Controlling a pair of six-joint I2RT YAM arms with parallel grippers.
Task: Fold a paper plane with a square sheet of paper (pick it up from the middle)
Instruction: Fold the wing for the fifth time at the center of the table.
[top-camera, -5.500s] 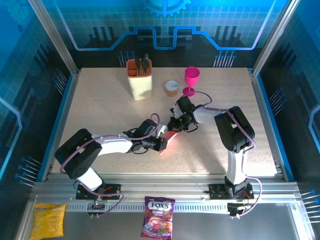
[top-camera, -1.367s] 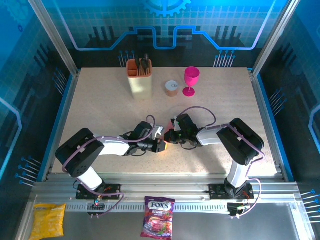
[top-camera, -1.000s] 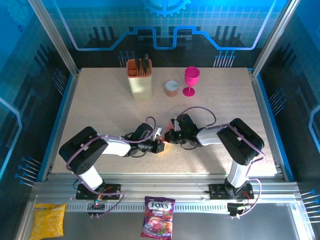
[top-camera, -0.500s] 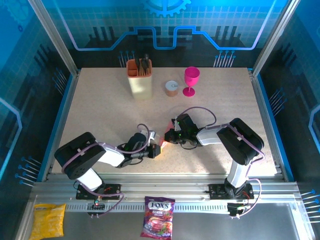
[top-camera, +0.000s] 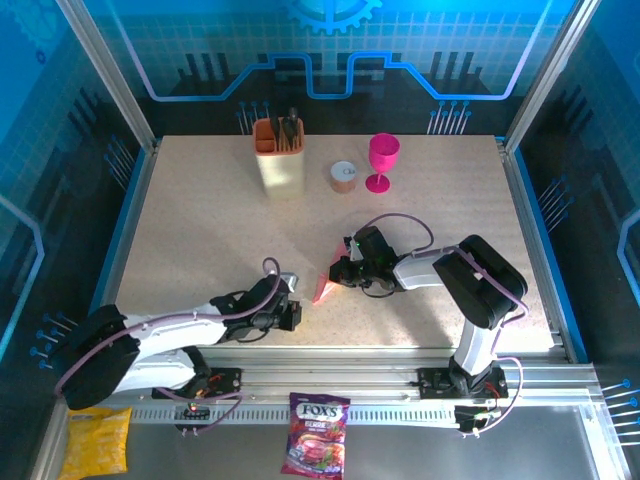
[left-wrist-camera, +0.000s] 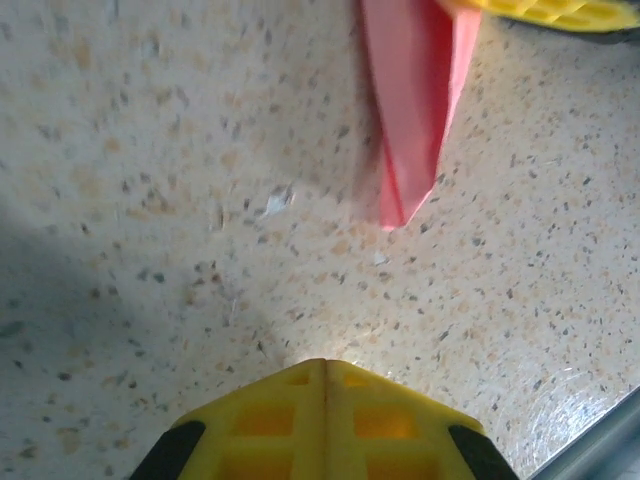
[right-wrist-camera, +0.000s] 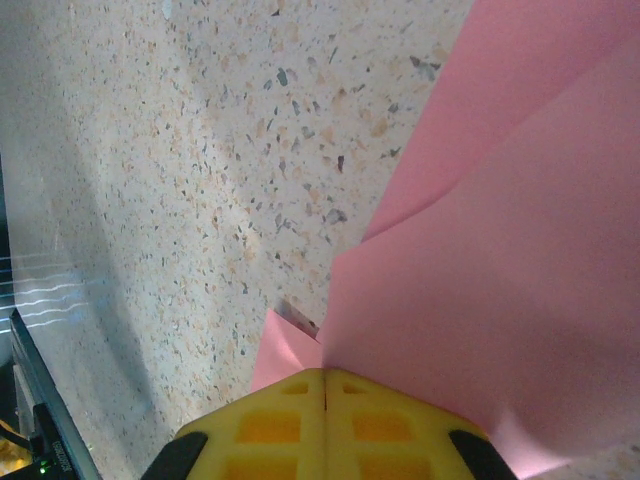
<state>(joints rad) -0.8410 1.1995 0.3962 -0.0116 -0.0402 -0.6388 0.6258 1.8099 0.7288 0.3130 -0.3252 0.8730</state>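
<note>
The salmon-pink paper plane (top-camera: 322, 289) is a slim folded dart near the middle of the table, its point toward the near edge. My right gripper (top-camera: 339, 275) is shut on its far end. In the right wrist view the pink folds (right-wrist-camera: 500, 240) spread out from the closed yellow fingertips (right-wrist-camera: 325, 376). My left gripper (top-camera: 296, 313) is shut and empty, a short way to the near left of the paper. In the left wrist view its gripper (left-wrist-camera: 325, 366) points at the dart's tip (left-wrist-camera: 398, 215) with bare tabletop between them.
At the back of the table stand a cream holder with an orange insert and dark utensils (top-camera: 280, 160), a small round tub (top-camera: 343, 176) and a magenta goblet (top-camera: 382, 160). A candy bag (top-camera: 317, 446) and a yellow packet (top-camera: 97, 441) lie in front of the rail.
My left arm has drawn back toward the near left, away from the paper it was beside. The right gripper has kept hold of the paper, almost still.
</note>
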